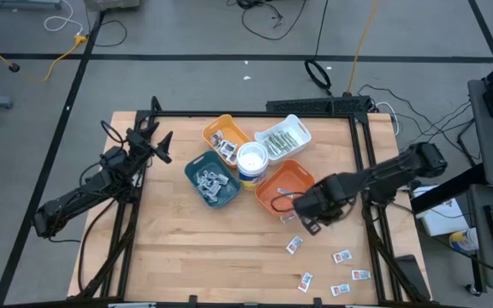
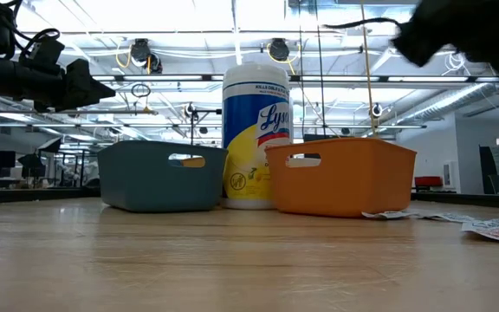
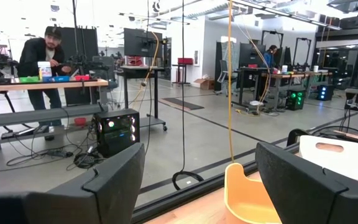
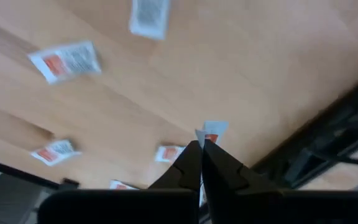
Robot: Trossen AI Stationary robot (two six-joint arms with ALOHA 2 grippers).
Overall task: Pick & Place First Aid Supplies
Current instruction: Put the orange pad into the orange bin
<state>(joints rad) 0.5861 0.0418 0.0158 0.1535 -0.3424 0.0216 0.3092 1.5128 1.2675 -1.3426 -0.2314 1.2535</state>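
On the wooden counter [image 1: 187, 248], the right gripper [image 4: 202, 149] has its jaws pinching a small white, red-marked packet [image 4: 212, 132], lifted beside the orange plastic tray [image 1: 282, 184]. Carrying is underway, I judge; next comes release over a tray. The left gripper [image 3: 197, 180] waits with jaws spread.
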